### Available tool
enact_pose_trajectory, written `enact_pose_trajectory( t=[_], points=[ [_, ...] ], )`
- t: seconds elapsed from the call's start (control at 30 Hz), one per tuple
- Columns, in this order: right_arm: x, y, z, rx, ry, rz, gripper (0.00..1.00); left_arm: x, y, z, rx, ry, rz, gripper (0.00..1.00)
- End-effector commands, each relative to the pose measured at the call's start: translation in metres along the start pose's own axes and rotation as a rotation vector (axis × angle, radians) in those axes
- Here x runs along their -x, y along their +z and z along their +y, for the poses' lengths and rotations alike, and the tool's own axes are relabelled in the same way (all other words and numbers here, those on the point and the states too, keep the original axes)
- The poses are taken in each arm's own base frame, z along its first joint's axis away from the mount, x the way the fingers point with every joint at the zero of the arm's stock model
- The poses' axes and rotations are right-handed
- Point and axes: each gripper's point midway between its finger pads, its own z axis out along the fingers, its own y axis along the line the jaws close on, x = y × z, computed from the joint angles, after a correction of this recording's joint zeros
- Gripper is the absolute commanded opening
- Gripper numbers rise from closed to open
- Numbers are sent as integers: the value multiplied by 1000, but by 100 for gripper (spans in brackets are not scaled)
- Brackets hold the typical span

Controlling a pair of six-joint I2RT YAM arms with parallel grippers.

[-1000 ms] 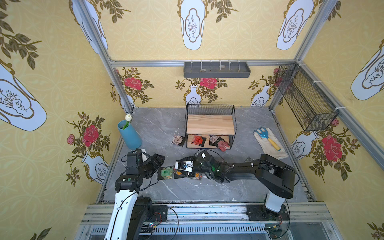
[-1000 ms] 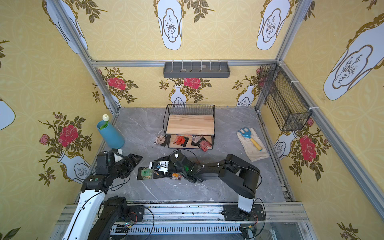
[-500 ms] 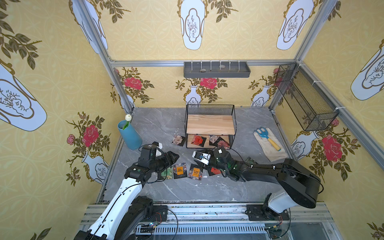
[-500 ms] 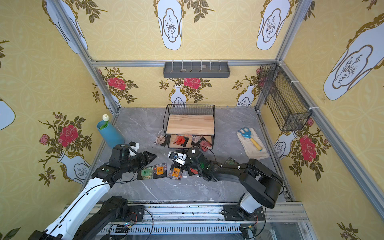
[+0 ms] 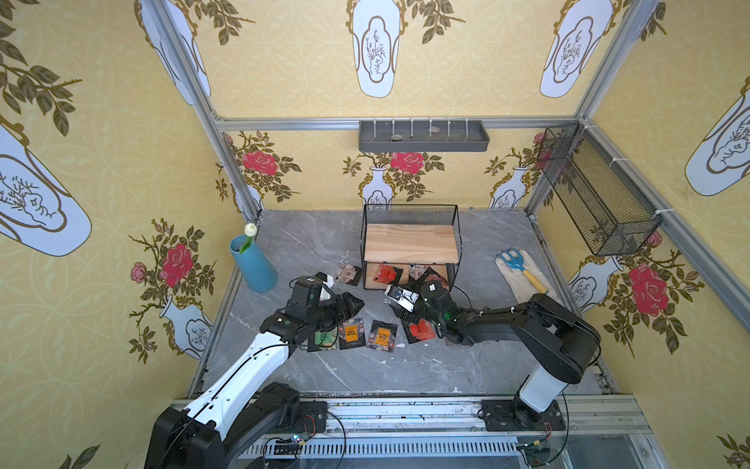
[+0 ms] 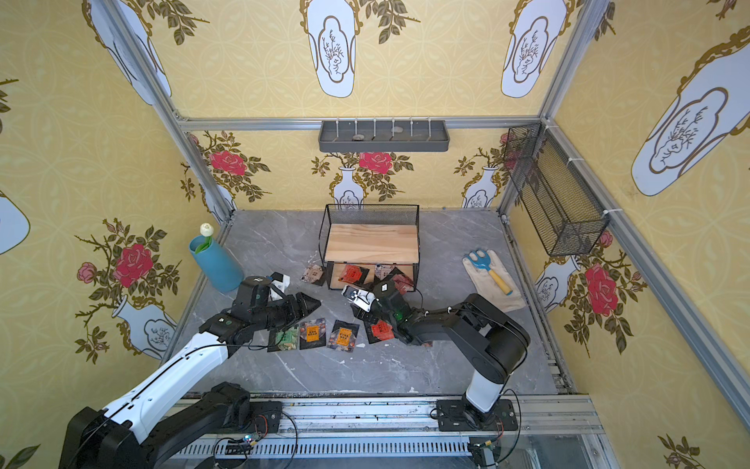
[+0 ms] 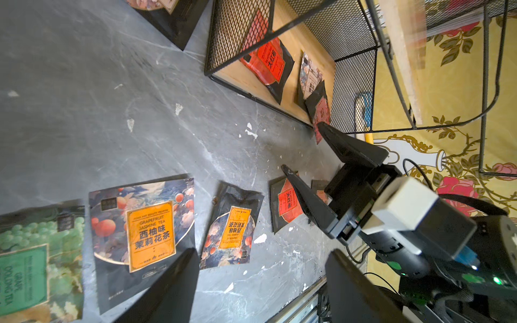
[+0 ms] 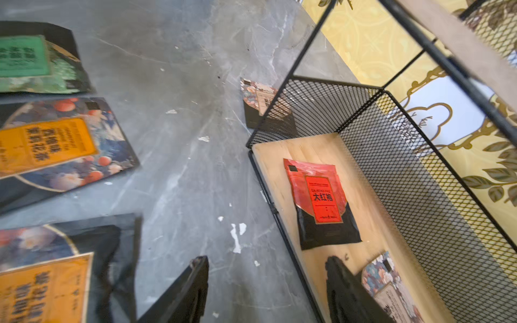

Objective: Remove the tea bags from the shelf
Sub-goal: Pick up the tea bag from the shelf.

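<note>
On grey floor [image 7: 84,84], tea bag [image 7: 142,223] reads GRAPEFRUIT JASMINE TEA; left fingers [image 7: 173,293], right fingers [image 7: 307,201] both wide.

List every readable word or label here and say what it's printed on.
"GRAPEFRUIT JASMINE TEA" and "西柚味茉莉花茶": orange-label tea bag.
"GRAPE OOLONG TEA": green-label tea bag, partly cut off.
"大红袍": red tea bag on the shelf, lower board.
Beige-label tea bag and all smaller print: too blurred to read.
</note>
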Motion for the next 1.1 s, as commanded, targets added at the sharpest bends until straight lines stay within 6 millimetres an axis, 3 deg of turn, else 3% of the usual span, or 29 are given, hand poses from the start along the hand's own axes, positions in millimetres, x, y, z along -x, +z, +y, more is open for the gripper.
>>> enact_pose_trajectory(
  t=[0.0,0.47,1.07],
  points=[
    [14,7,-11,-44,-21,-65,71,2,2,0,-10,3,-15,80],
    [-3,39,-20,-35,-32,-33,73,2,2,5,12,-14,-21,80],
    [-23,60,-21,14,31,-2,73,5,-1,11,42,-26,-44,80]
  ],
)
